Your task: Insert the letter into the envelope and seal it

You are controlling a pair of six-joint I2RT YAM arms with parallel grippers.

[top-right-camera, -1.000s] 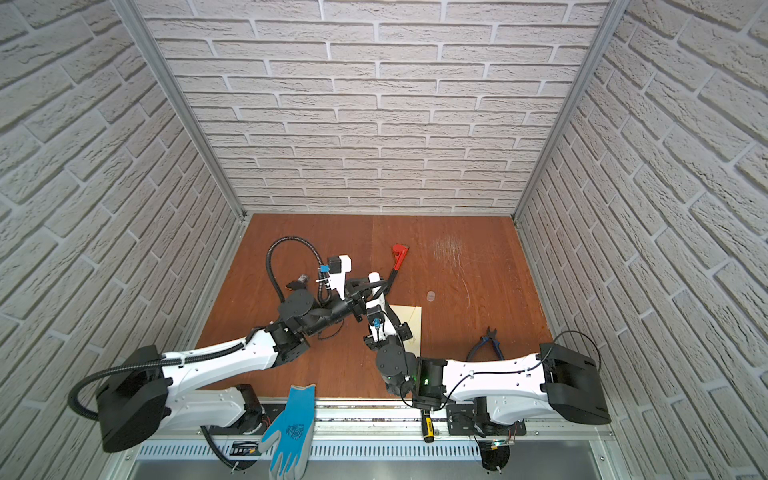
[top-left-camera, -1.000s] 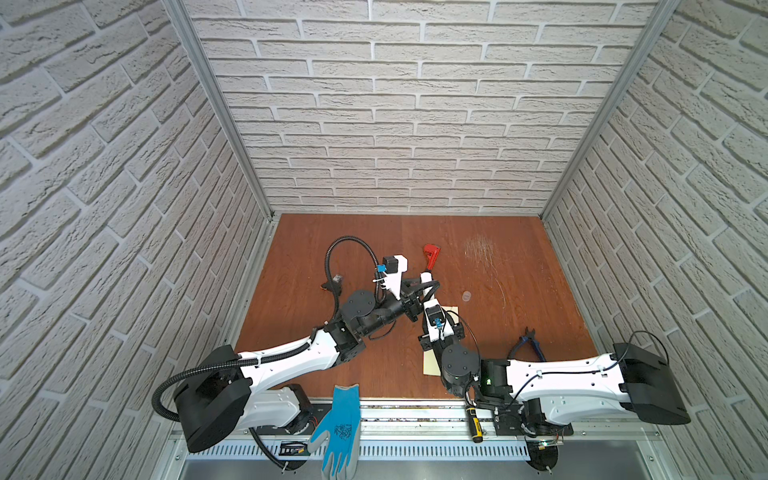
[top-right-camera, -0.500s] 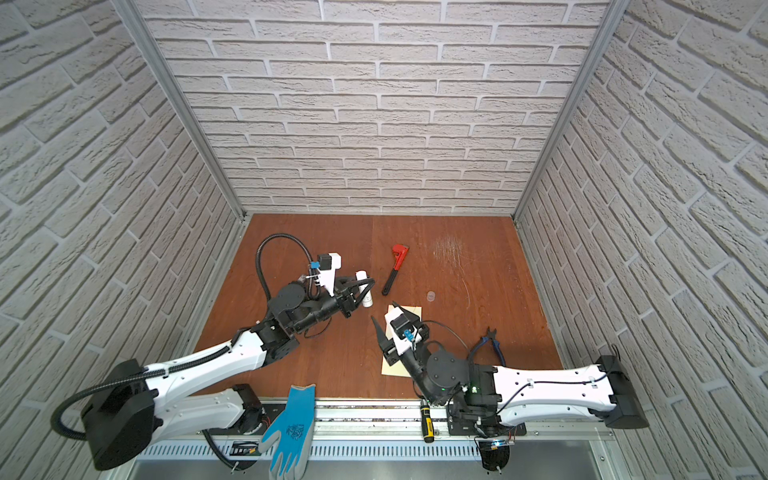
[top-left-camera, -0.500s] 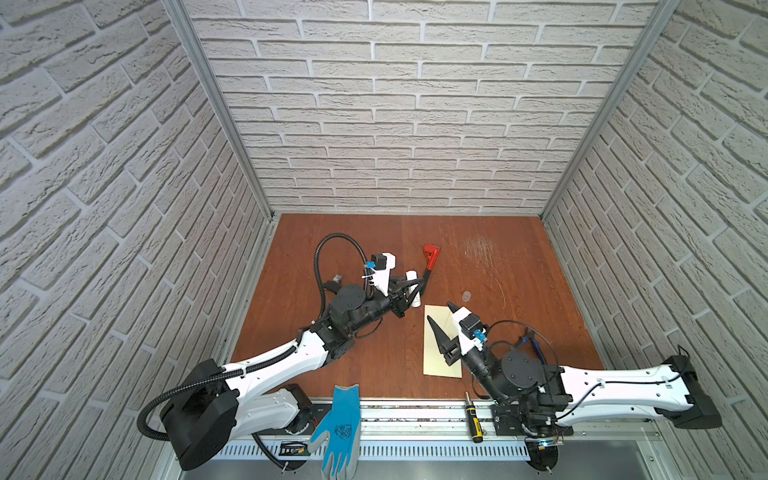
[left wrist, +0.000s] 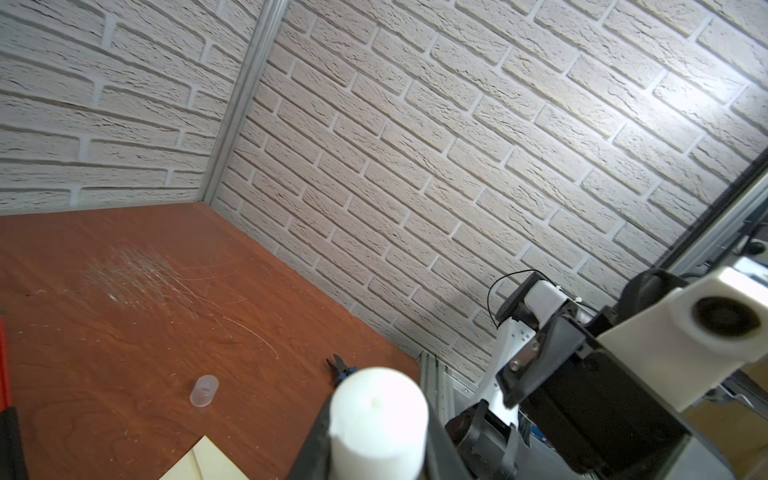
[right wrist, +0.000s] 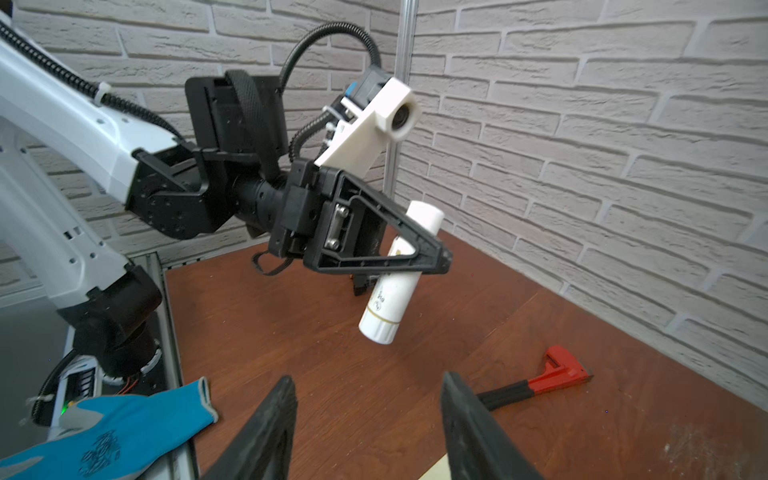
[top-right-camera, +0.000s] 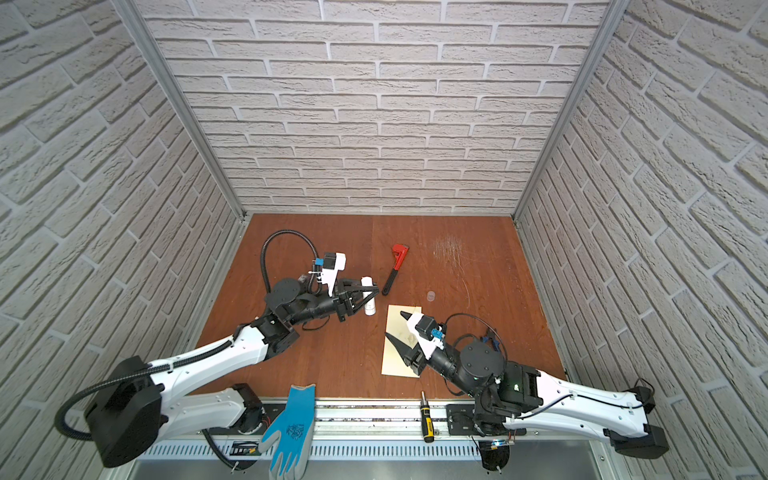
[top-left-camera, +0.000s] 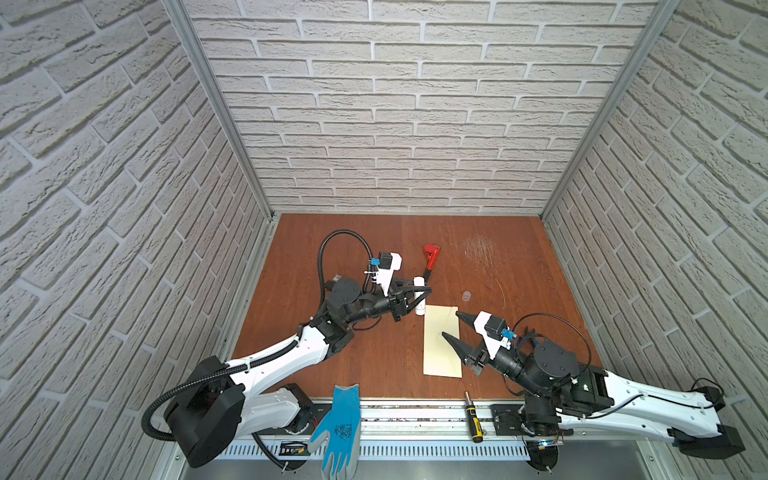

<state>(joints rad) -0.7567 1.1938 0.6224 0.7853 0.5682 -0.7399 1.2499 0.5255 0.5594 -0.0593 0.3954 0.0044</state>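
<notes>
Between brick walls [top-left-camera: 395,124], scratched wooden tabletop [top-left-camera: 519,282]; left claw [top-left-camera: 424,293] grips glue stick [top-left-camera: 420,306]; right claw [top-left-camera: 451,324] spread over envelope [top-left-camera: 436,357].

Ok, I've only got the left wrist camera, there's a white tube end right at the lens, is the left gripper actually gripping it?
Observer: Yes. The right wrist view shows the left gripper closed around the middle of the glue stick, which it holds tilted.
Operator: And the right gripper, what's it doing?
Observer: In a top view the right gripper is over the envelope, jaws apart, nothing between them.
Operator: I only see a corner of that envelope. Flap up?
Observer: In both top views it lies flat as a plain rectangle, no flap sticking out.
</notes>
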